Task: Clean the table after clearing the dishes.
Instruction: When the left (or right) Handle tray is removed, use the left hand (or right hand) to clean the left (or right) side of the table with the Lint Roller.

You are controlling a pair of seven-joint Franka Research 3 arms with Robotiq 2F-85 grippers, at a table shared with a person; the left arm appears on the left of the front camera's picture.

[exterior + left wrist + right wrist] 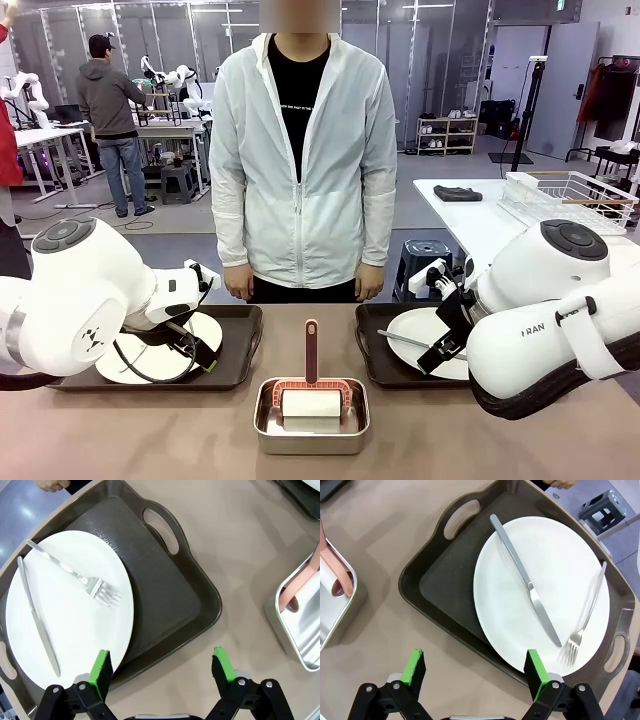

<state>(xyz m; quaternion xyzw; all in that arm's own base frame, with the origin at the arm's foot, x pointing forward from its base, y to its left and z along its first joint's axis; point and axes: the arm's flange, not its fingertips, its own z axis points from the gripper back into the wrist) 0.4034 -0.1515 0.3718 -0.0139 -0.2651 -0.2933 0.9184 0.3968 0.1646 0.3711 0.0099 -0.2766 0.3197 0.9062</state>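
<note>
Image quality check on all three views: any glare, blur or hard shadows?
Front view: sharp, evenly lit; the shiny square steel pan shows soft reflections, no blown glare. Left wrist view: the round white plate on its dark handled tray is crisp, unclipped, shadows soft. Right wrist view: the second white plate and its silver knife sharp too.

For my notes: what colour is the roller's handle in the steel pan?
Salmon-pink handle, best in the front view.

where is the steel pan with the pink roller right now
In the front view the steel pan sits at the near middle of the table, between the left tray and the right tray, with the roller standing upright inside it.
</note>
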